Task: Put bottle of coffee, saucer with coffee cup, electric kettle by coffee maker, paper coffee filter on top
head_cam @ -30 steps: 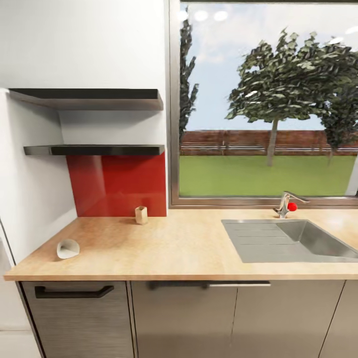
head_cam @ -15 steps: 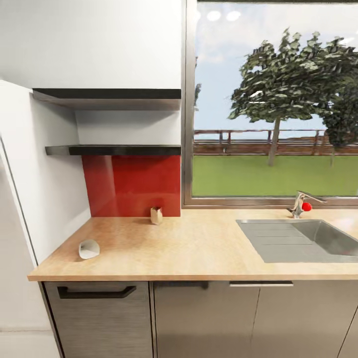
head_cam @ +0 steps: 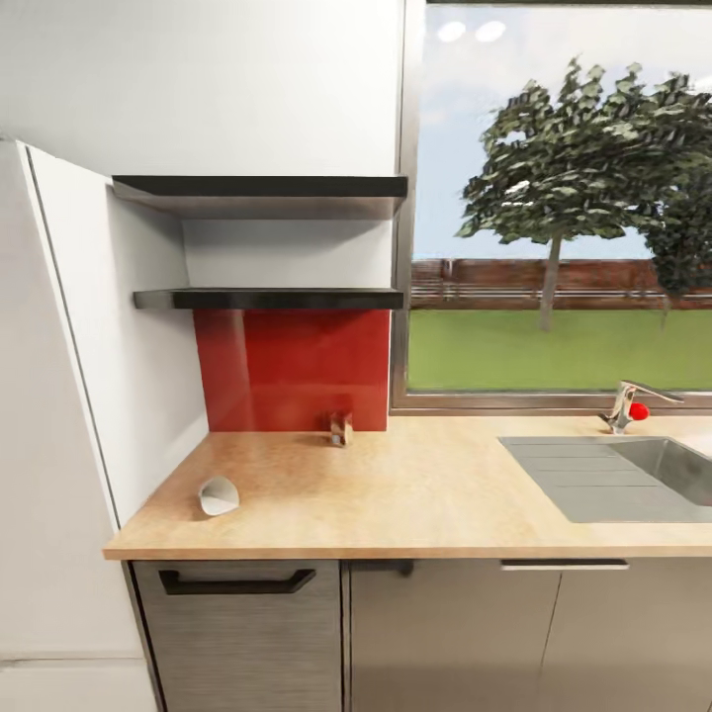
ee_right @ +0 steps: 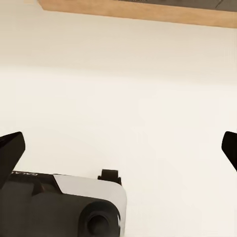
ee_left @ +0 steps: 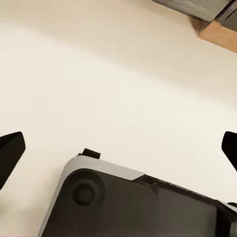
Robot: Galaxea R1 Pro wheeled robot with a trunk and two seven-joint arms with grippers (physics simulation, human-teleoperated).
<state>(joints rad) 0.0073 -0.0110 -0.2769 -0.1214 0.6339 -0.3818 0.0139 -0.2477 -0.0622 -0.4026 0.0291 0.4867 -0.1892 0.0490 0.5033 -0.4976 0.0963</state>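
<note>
The light wood countertop point(head_cam: 415, 494) runs over grey cabinets. A white paper coffee filter point(head_cam: 219, 494) lies on its side near the counter's left end. Two dark kitchen shelf boards point(head_cam: 267, 297) hang above a red backsplash, and I see nothing on them. A small tan-brown jar-like thing point(head_cam: 340, 429) stands against the backsplash, too small to identify. The coffee maker, saucer, coffee cup and electric kettle are out of view. My left gripper point(ee_left: 118, 153) and right gripper point(ee_right: 118, 153) are both open with nothing between the fingers. They hang over pale floor above the robot's base.
A steel sink point(head_cam: 633, 475) with a tap point(head_cam: 625, 403) is set into the counter at the right, under a large window. A white tall panel point(head_cam: 59, 396) closes the counter's left end. Grey cabinet doors with dark handles point(head_cam: 235, 583) lie below.
The whole picture has slid to the right, so the camera has turned or moved left. The filter and the small jar-like thing keep their places on the counter.
</note>
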